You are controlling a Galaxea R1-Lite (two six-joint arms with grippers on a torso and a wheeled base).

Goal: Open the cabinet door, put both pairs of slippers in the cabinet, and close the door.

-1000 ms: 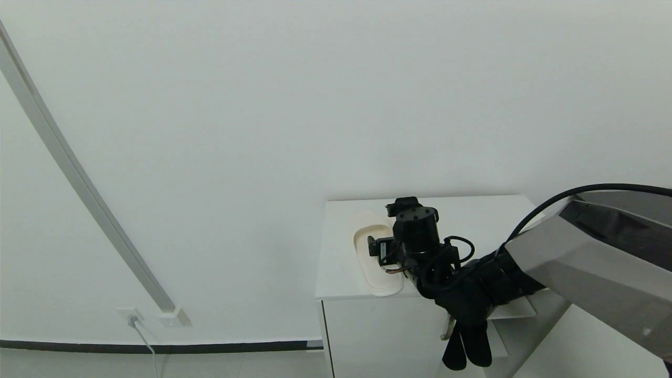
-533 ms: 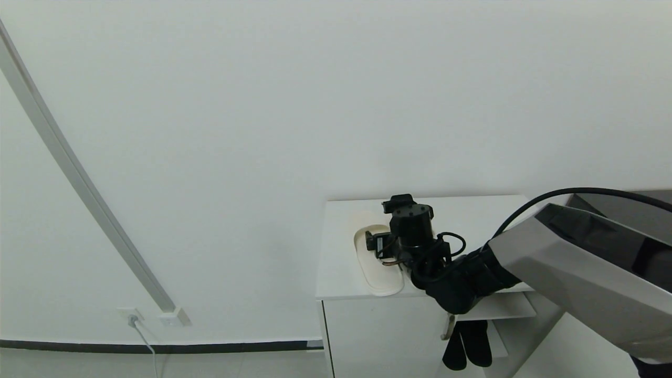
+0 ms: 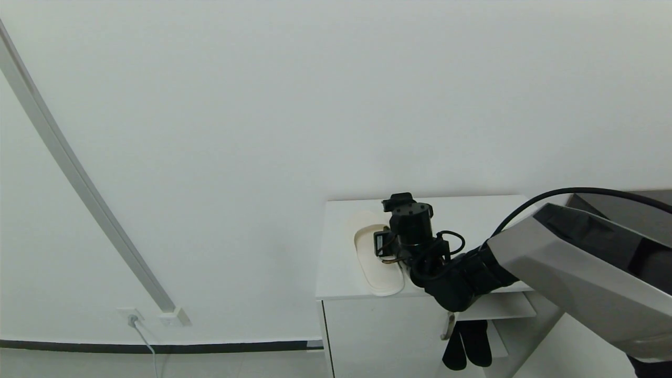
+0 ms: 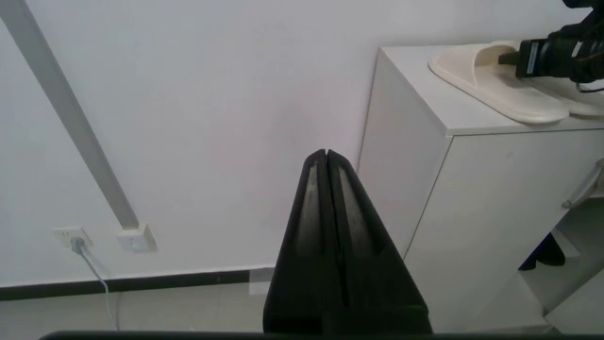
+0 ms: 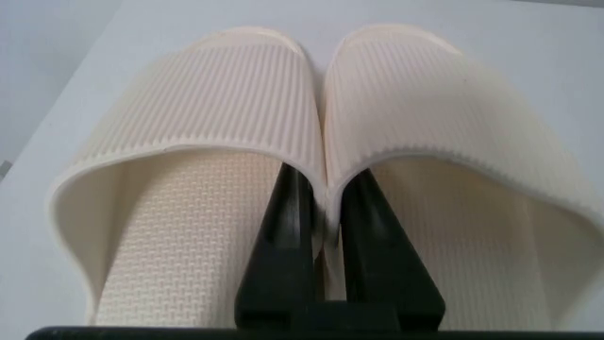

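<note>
Left gripper (image 4: 327,189): lower centre of the left wrist view, fingers pressed together, holding nothing.
Cabinet (image 3: 378,336): lower centre-right of the head view, apparently open on its right side.
Cream slippers (image 3: 375,262): side by side on the cabinet top.
Right gripper (image 5: 326,189): one finger inside each slipper, narrowly parted, pinching their adjoining inner walls.
Black slippers (image 3: 467,344): lower right, seemingly already shelved.
Step, judged: gripping the second pair.
Next move calls for lifting it clear, then lowering it into the opening.

Cream slippers (image 5: 217,123), ribbed straps, side by side and touching atop white cabinet (image 3: 336,252), black slippers (image 3: 467,344) below in its open front
</note>
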